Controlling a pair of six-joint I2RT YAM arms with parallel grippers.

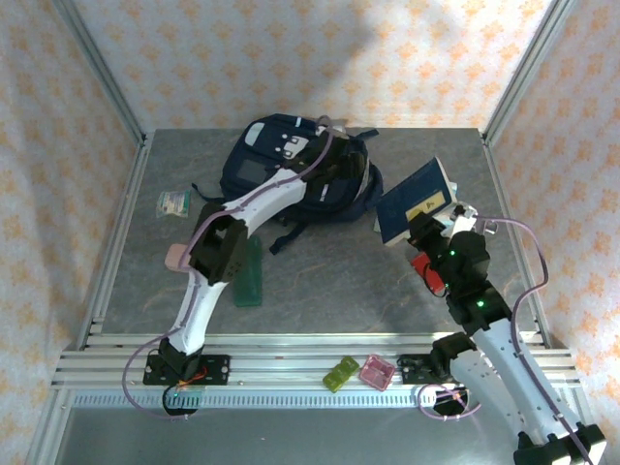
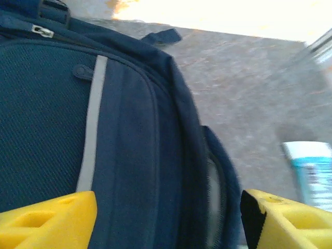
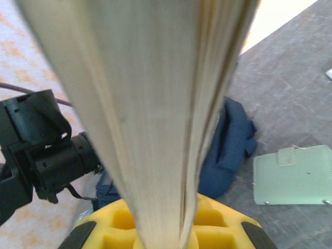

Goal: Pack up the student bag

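I judge the bag [image 1: 254,170] soft and floppy; I'd pinch its fabric edge with my wide-spread left gripper [image 2: 168,210]. My right gripper [image 3: 166,231] clamps a book [image 1: 417,199].

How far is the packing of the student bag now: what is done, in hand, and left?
Done: nothing visibly packed; the student bag does not show its inside. In hand: the right pincer is shut on a navy booklet beside the bag; the left pincer hangs open over the bag. Left: the green case, pink item and small packet lie on the table.
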